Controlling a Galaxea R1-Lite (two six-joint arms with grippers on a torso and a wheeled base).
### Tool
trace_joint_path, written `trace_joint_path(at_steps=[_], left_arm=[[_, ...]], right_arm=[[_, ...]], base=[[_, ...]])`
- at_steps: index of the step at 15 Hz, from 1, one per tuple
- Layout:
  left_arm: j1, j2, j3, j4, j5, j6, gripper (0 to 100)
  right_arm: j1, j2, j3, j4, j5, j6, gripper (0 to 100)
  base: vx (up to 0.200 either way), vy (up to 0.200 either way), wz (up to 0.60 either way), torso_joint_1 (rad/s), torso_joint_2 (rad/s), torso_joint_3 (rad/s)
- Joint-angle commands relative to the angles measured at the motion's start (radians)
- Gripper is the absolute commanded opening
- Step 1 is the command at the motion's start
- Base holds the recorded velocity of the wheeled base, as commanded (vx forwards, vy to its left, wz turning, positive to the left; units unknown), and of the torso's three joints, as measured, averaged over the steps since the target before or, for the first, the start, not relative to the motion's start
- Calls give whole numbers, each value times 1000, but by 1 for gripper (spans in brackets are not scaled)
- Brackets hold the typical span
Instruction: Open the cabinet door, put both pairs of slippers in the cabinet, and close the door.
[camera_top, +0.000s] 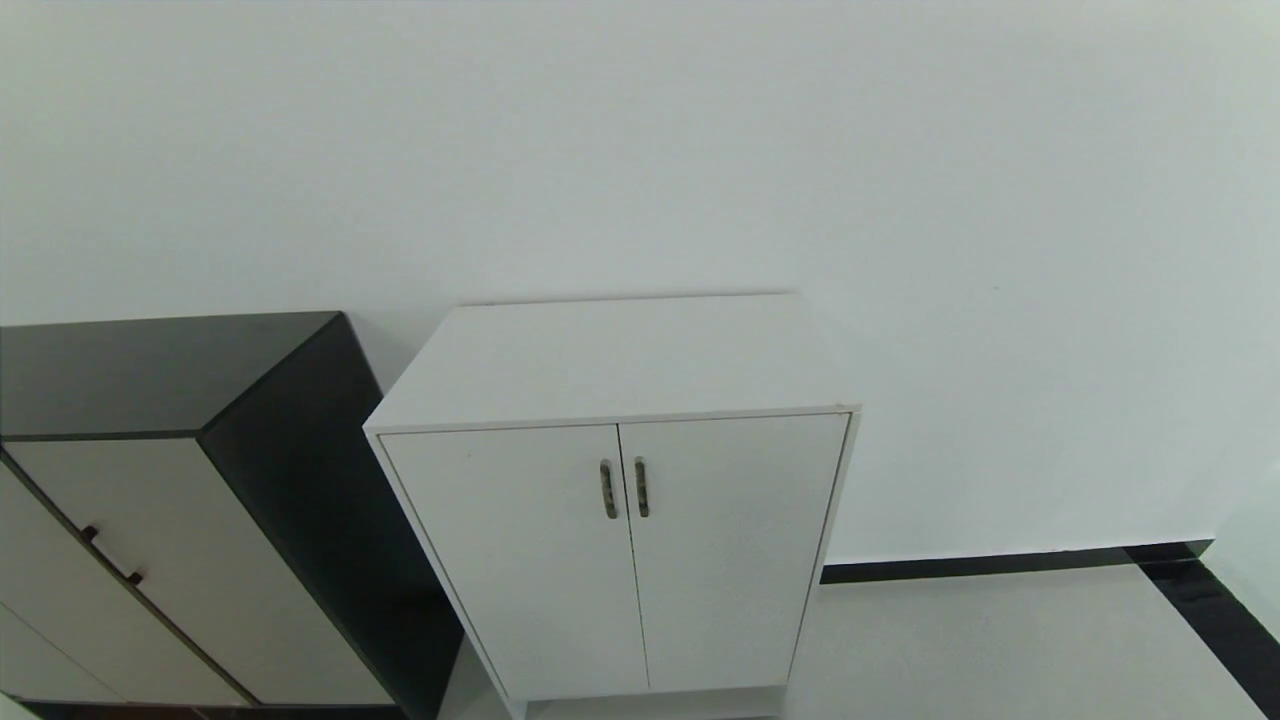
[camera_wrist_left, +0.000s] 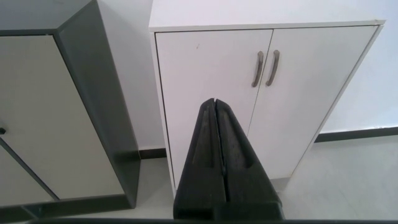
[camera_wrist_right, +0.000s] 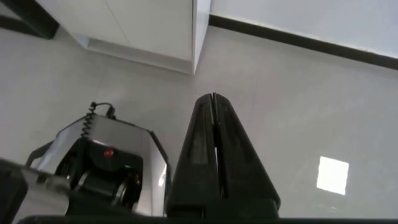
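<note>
White cabinet (camera_top: 620, 360) stands with both doors (camera_top: 520, 560) shut, inside hidden. Left gripper (camera_wrist_left: 216, 104) faces it, pressed together; right gripper (camera_wrist_right: 213, 99) pressed together too, above the floor (camera_wrist_right: 298, 93).

The head view looks forward and down from above at the white cabinet (camera_top: 610, 560), taking in its top and both doors, with the dark cabinet (camera_top: 300, 480) on the left; the left wrist view faces the same two cabinets from lower and nearer, past the left gripper (camera_wrist_left: 216, 102); the right wrist view points down at the floor (camera_wrist_right: 298, 106) beyond the right gripper (camera_wrist_right: 214, 97), catching the white cabinet's bottom corner.
</note>
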Motion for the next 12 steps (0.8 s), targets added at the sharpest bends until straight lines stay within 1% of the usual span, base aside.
trace_joint_path(at_steps=[1, 2, 3, 5, 6, 10, 11, 12], left_arm=[[0, 1, 0, 0, 0, 1, 0], [0, 1, 0, 0, 0, 1, 0], [0, 1, 0, 0, 0, 0, 0], [0, 1, 0, 0, 0, 0, 0], [0, 1, 0, 0, 0, 0, 0], [0, 1, 0, 0, 0, 0, 0], [0, 1, 0, 0, 0, 0, 0], [0, 1, 0, 0, 0, 0, 0]], right_arm=[[0, -240, 0, 133, 5, 12, 0], [0, -281, 0, 175, 16, 23, 0], [3, -333, 0, 179, 25, 50, 0], [-3, -392, 0, 179, 25, 58, 0], [-23, -435, 0, 179, 23, 56, 0], [-188, -539, 0, 179, 23, 56, 0], [-201, -547, 0, 179, 23, 56, 0], [-238, -586, 0, 179, 23, 56, 0]], base=[[0, 0, 0, 0, 0, 0], [0, 0, 0, 0, 0, 0], [0, 0, 0, 0, 0, 0], [0, 0, 0, 0, 0, 0], [0, 0, 0, 0, 0, 0], [0, 0, 0, 0, 0, 0], [0, 0, 0, 0, 0, 0], [0, 0, 0, 0, 0, 0]])
